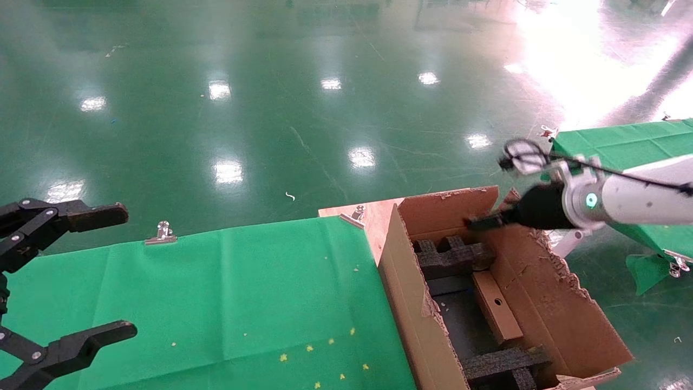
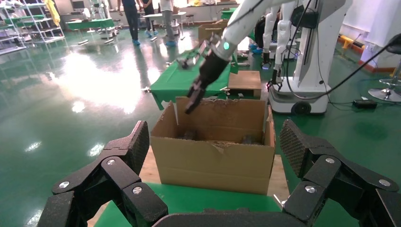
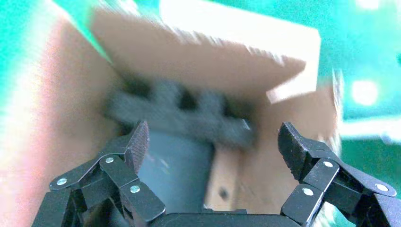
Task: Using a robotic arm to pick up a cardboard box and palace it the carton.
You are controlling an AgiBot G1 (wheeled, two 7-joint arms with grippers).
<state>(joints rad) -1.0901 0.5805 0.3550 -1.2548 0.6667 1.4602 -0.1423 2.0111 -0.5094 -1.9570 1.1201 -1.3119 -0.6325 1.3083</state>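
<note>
Fingers of our right gripper [image 3: 210, 142] stand wide apart with nothing between them, and in the right wrist view we look past them into the carton [image 3: 246, 56]. In the head view the robotic arm [image 1: 639, 197] reaches in from the right, its black gripper end [image 1: 487, 219] poised over the far end of the carton [image 1: 411, 303], above the rim. Inside, we see the cardboard box [image 1: 495, 306] lying flat along the carton's right-hand wall, its round hole facing up, between a black foam block [image 1: 449, 254] at the far end and another foam block [image 1: 506, 365] at the near end. The gripper and the box are apart.

Our left gripper [image 1: 70, 276] hangs at the left edge of the green-covered table [image 1: 243, 292], fingers spread wide and empty. From the left wrist view the carton [image 2: 215, 156] stands beyond the green cloth. Metal clips [image 1: 161, 233] pin the green cloth to the table's far edge.
</note>
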